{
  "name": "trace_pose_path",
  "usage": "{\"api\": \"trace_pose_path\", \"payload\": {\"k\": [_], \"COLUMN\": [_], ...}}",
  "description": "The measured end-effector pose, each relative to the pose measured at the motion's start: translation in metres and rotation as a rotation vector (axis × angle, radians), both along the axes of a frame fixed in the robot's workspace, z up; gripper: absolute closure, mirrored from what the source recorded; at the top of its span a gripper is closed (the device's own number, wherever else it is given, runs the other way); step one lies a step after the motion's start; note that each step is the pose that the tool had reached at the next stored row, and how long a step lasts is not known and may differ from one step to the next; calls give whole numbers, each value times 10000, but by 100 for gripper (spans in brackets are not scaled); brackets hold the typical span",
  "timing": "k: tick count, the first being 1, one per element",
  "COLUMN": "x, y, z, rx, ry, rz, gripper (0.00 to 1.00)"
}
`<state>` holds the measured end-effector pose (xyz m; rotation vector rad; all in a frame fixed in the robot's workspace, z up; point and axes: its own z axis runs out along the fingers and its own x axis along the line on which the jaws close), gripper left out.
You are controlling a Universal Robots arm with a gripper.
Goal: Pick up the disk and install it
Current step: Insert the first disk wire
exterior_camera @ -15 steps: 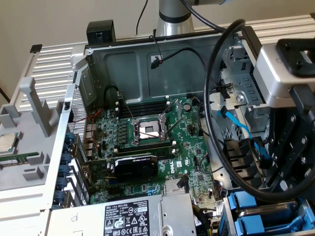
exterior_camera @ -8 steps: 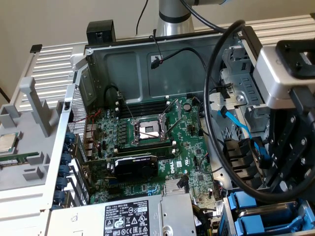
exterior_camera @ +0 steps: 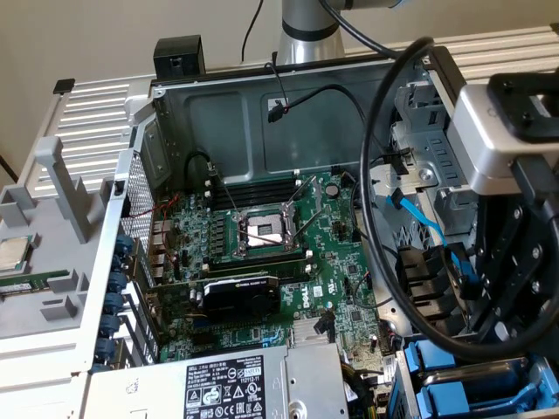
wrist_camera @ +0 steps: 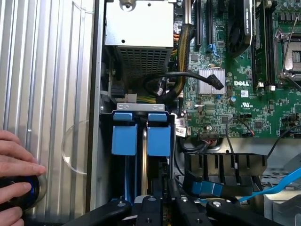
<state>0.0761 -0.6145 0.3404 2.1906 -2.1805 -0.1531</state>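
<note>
The disk [wrist_camera: 144, 160] stands on edge in the drive bay at the case's corner, a thin silver strip between the two blue tabs of its frame [wrist_camera: 159, 137]. In the exterior view the same silver strip of the disk [exterior_camera: 476, 377] and blue frame [exterior_camera: 432, 360] sit at the lower right, under the arm. My gripper [wrist_camera: 157, 200] is straight over the bay with its black fingers drawn close together just to the right of the disk's near end. In the exterior view, the gripper [exterior_camera: 511, 301] hangs just above the bay; its tips are hidden behind the linkage.
The grey power-supply box [exterior_camera: 218, 388] borders the bay. The motherboard [exterior_camera: 341, 244], a graphics card [exterior_camera: 240, 297], a looping black cable [exterior_camera: 376, 175] and a blue data cable [wrist_camera: 277, 186] crowd the case. A person's hand [wrist_camera: 14, 160] rests on a round dark knob [wrist_camera: 19, 194] outside.
</note>
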Motion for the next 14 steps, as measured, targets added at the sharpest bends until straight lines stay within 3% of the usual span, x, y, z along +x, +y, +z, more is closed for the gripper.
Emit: {"api": "trace_pose_path", "payload": {"k": [5, 9, 14], "x": [-2, -3, -3], "y": [12, 40, 41], "z": [1, 2, 1], "rx": [-7, -62, -99], "ry": [1, 0, -15], "rz": [-1, -1, -1], "gripper": [83, 83, 83]}}
